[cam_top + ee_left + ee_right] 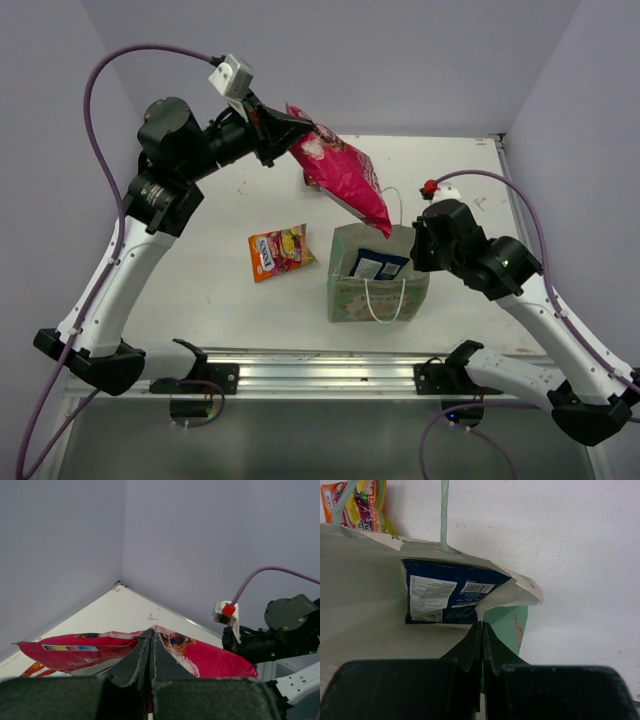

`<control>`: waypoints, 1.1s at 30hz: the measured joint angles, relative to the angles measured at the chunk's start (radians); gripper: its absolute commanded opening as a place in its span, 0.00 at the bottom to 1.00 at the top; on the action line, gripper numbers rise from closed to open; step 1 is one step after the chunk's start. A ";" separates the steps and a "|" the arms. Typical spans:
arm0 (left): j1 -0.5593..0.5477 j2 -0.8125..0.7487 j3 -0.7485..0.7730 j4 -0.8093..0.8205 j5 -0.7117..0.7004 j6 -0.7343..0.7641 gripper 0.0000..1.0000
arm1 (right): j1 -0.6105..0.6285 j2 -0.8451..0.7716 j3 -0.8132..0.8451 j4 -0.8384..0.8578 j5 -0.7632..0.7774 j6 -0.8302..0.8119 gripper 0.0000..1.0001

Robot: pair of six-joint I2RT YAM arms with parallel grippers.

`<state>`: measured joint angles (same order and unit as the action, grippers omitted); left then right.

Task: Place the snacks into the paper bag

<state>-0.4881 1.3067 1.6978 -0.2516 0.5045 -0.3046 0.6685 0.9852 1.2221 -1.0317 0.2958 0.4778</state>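
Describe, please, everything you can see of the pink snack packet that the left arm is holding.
The pink snack packet is a flat, glossy, foil-looking bag, magenta with a cartoon face and pale print, slightly crumpled. The left gripper has its jaws shut on its upper end, so it hangs in the air, sloping down toward the robot's right. Its lower corner sits at the mouth of the paper bag; whether it touches the rim I cannot tell.
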 measured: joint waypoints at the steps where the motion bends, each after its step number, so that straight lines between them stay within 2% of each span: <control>1: -0.007 0.000 0.009 0.006 0.010 -0.010 0.00 | 0.000 -0.002 0.000 0.000 0.000 0.000 0.00; 5: -0.073 0.011 0.052 0.028 0.031 -0.048 0.00 | 0.000 -0.006 -0.001 0.000 0.000 0.000 0.00; 9: -0.194 0.038 0.062 0.036 0.019 -0.055 0.00 | 0.000 -0.006 -0.001 0.000 0.000 0.000 0.00; 17: -0.454 0.133 0.062 0.027 -0.076 -0.051 0.00 | 0.000 -0.023 -0.002 -0.005 0.002 0.001 0.00; 22: -0.575 0.158 0.064 0.012 -0.142 -0.050 0.00 | 0.000 -0.033 -0.003 -0.016 0.006 0.001 0.00; 28: -0.660 0.155 0.054 0.002 -0.215 -0.048 0.00 | 0.000 -0.033 -0.004 -0.015 0.005 0.001 0.00; 33: -0.685 0.138 -0.001 0.000 -0.252 -0.055 0.00 | 0.000 -0.037 -0.013 -0.018 0.005 0.001 0.00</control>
<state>-1.1732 1.4445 1.6966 -0.2516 0.2523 -0.3595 0.6685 0.9478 1.2095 -1.0496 0.3012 0.4789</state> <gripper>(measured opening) 0.008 0.011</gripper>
